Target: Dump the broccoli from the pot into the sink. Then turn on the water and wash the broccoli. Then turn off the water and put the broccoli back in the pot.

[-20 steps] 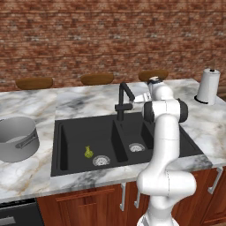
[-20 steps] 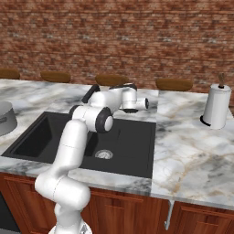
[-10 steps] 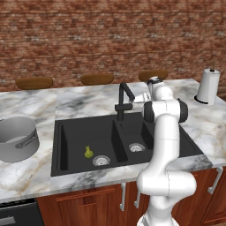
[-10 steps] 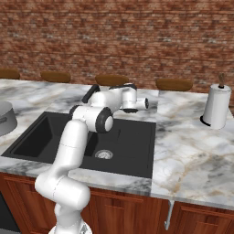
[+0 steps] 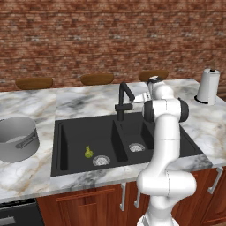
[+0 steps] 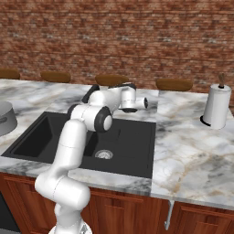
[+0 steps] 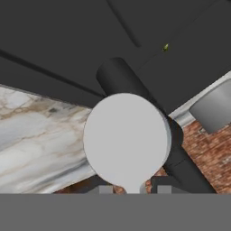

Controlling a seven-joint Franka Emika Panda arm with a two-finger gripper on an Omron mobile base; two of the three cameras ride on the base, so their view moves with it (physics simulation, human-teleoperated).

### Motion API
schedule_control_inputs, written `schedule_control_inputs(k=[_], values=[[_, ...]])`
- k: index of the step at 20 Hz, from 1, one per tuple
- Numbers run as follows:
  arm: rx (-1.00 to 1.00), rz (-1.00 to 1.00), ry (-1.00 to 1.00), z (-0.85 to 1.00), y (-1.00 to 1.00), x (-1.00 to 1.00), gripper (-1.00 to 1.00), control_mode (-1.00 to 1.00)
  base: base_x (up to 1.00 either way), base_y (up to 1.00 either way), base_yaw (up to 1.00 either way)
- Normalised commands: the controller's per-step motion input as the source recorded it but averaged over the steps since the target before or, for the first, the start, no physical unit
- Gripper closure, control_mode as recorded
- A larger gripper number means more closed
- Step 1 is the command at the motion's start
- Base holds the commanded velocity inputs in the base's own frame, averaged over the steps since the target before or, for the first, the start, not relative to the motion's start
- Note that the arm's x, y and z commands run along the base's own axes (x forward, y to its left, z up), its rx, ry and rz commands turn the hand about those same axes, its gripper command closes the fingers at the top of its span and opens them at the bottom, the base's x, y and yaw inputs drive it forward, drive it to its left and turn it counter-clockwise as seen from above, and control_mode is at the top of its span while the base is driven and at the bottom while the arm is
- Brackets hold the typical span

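The broccoli point(image 5: 88, 152) was a tiny yellow-green floret with a pale stalk, lying on the floor of the larger, left basin of the matte black sink point(image 5: 62, 145), just beside the round silver drain point(image 5: 101, 160) and well apart from the pot. In the hand view it showed as a small yellow-green speck point(image 7: 165, 47) far off against the dark basin. The pot point(image 5: 17, 138), round, grey and straight-walled, stood upright on the marble desk point(image 5: 31, 176) to the left of the sink, near its rim. At the back of the sink, between the two basins, rose the black faucet point(image 5: 122, 99). The hand point(image 5: 140, 97) reached toward it at the end of the white arm, beside the faucet's top, and its fingers were drawn in nearly shut. The hand view showed a round pale grey knob point(image 7: 126, 140) on a dark stem directly ahead of the two fingertips, with the tips point(image 7: 104, 189) close on either side of its narrow lower end; whether they actually pinched it could not be told. A paper-towel roll point(image 5: 208, 86) stood upright on the desk well off to the right.
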Motion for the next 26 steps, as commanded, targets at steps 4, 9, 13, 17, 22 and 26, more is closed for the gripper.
schedule_control_inputs(k=[4,9,13,17,22,26], values=[[-0.01,-0.2,0.0,0.0,-0.39,0.0,1.0,-1.0,0.0,0.0,0.0],[-0.04,-0.24,0.0,-0.01,-0.52,0.0,1.0,-1.0,0.0,0.0,0.0],[-0.04,-0.24,0.0,0.0,-0.61,0.0,1.0,-1.0,0.0,0.0,0.0],[-0.07,-0.2,0.0,0.0,-0.61,0.0,1.0,-1.0,0.0,0.0,0.0],[-0.08,-0.15,0.0,-0.05,-0.63,0.04,1.0,-1.0,0.0,0.0,0.0],[-0.05,-0.08,0.0,-0.11,-0.58,0.01,1.0,-1.0,0.0,0.0,0.0]])
